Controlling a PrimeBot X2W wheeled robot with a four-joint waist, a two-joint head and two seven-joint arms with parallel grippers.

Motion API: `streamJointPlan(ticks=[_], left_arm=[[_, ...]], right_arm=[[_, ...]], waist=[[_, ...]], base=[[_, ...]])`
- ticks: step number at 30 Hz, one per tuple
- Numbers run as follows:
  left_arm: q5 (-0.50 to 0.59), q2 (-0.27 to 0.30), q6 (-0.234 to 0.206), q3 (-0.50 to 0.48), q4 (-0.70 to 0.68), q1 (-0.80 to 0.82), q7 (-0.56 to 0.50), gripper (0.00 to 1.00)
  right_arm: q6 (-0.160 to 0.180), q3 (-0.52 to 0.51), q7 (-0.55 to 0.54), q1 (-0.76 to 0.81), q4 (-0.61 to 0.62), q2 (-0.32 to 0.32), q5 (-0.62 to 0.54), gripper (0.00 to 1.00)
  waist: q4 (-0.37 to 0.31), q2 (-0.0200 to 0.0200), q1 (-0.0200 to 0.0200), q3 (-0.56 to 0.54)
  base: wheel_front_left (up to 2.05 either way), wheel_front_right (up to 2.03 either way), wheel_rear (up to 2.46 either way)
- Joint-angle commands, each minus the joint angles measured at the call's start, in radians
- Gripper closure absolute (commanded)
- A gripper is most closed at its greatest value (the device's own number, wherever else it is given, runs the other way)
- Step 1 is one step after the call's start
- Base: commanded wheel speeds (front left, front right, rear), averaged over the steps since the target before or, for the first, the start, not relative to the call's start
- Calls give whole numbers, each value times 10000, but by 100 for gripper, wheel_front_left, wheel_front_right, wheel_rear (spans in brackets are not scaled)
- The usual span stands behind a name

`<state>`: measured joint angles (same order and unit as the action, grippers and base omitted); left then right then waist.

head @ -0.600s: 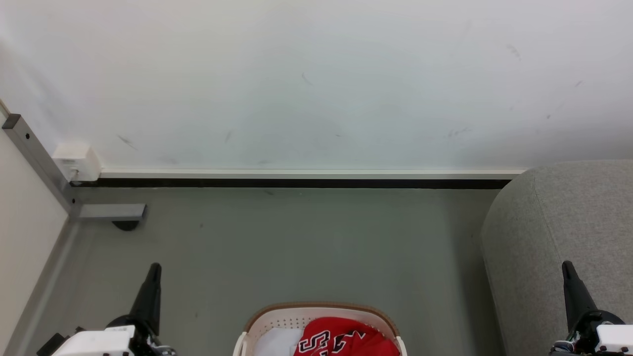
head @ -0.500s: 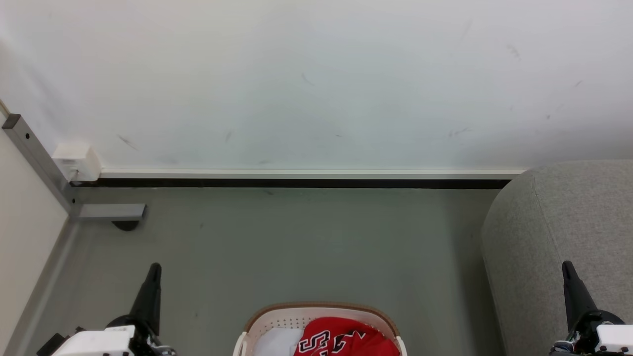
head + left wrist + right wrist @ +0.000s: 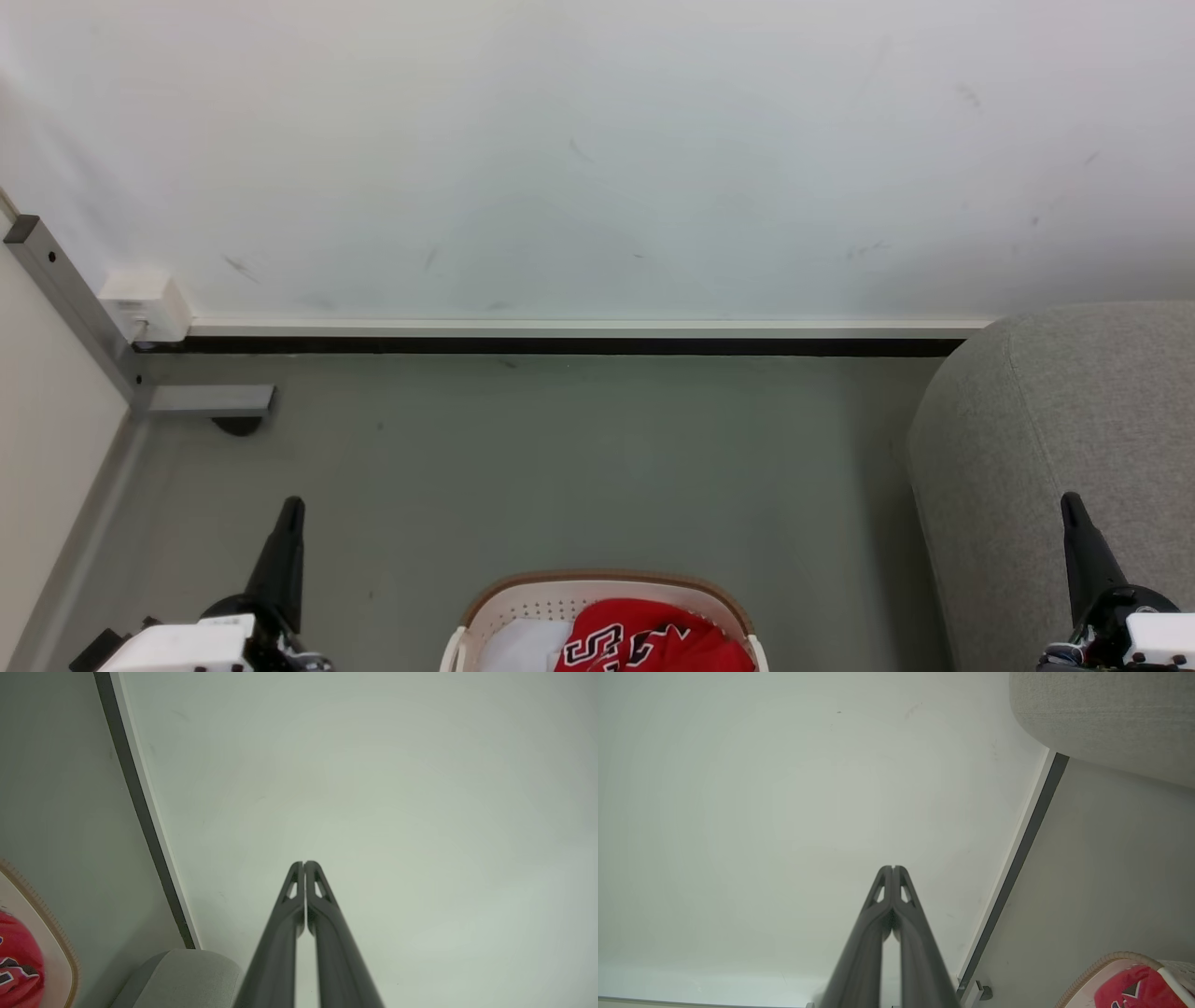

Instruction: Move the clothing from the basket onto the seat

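Down at our near edge, the left tool (image 3: 291, 509) stands at the lower left. Its two dark fingers are pressed tight together and pinch nothing. Over at the lower right, the right tool (image 3: 1067, 504) matches it, with its tips touching and nothing in its grip. Both point up and away toward the wall.

Between them, right at the bottom of the head view, we have the basket (image 3: 607, 581). It is cream-white with rows of small holes and a brown band round its rim, and it stands on the floor (image 3: 560, 457). And there is the clothing (image 3: 653, 644), bright red and bunched up inside the basket, with black-and-white outlined letters on top. Just to its left in the basket lies something white (image 3: 523, 646), and we cannot tell what it is. Neither tool touches the basket or the clothing. They flank it, well apart on either side.

On the right we see the seat (image 3: 1074, 411), light grey fabric with a rounded corner. The right tool shows in front of it, and the seat's far end hides the end of the baseboard (image 3: 560, 346).

Further out, that dark baseboard runs under a white strip. In the far left corner stands a grey metal post (image 3: 65, 289) with a flat foot (image 3: 210, 399). A small white box (image 3: 145, 303) sits low on the wall (image 3: 597, 140), which is pale and flecked with a few dark scuffs.
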<state>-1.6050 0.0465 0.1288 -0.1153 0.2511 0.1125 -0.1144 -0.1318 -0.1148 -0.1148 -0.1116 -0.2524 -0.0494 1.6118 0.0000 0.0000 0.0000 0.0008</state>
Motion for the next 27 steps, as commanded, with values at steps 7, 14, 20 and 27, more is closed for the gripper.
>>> streamJointPlan(ticks=[7,14,20,27], left_arm=[[-131,76,43,-10,-26,52,-39,100],[-131,77,43,-10,-27,52,-39,100],[-131,77,43,-10,-26,52,-39,100],[-131,77,43,-10,-26,52,-39,100]], right_arm=[[23,-33,-28,-61,56,-4,2,100],[23,-33,-28,-61,56,-4,1,100],[23,-33,-28,-61,56,-4,1,100],[23,-33,-28,-61,57,-4,0,100]], waist=[[0,0,0,0],[0,0,0,0],[0,0,0,0],[0,0,0,0]], base=[[0,0,0],[0,0,0],[0,0,0],[0,0,0]])
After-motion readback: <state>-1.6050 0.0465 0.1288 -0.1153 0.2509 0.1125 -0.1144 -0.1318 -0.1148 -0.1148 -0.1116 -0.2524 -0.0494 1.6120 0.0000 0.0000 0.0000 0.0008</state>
